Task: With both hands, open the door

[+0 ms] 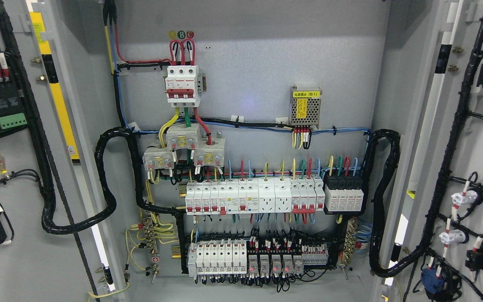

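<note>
An electrical cabinet stands with both doors swung wide. The left door shows its grey inner face with black cable looms and terminal blocks. The right door shows its inner face too, with wired switches and lamps. Between them lies the grey back panel. Neither of my hands nor any arm shows anywhere in the head view.
On the panel sit a red and white main breaker, a small perforated power supply, a row of white breakers and a lower row of relays. Thick black conduit loops hang at both hinges.
</note>
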